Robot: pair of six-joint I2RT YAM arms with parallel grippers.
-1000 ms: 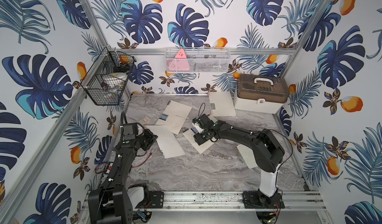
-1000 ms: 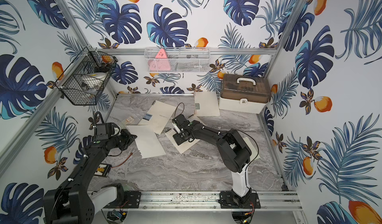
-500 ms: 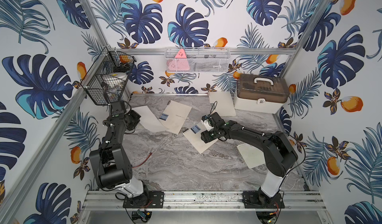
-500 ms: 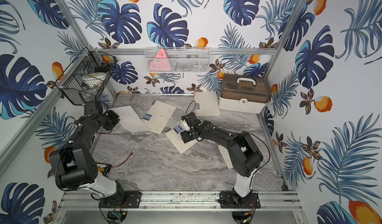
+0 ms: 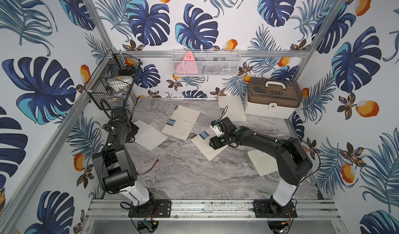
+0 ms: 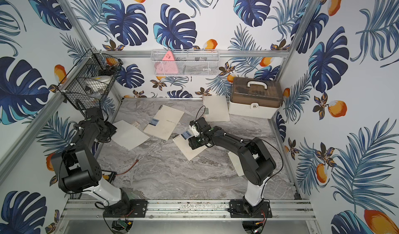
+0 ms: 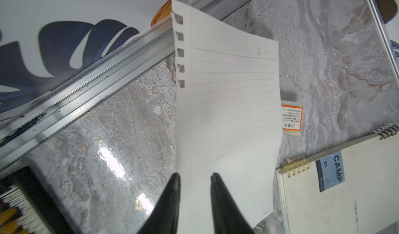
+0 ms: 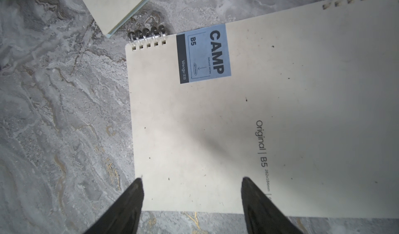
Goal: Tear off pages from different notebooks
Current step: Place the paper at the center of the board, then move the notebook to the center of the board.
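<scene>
Cream notebook (image 8: 237, 125) with blue label (image 8: 204, 53), white ruled page (image 7: 226, 114), grey marbled tabletop (image 8: 54, 114), blue leaf-print walls (image 5: 194, 28)

The right arm (image 6: 226, 139) reaches over 1 CAMP notebook (image 6: 185, 150); a loose page (image 6: 129, 135) lies beside the left arm (image 6: 90, 128).

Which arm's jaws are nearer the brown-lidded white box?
Right. The right jaws hang over a CAMP notebook in front of the box; the left jaws are across the table, at a loose page.
</scene>
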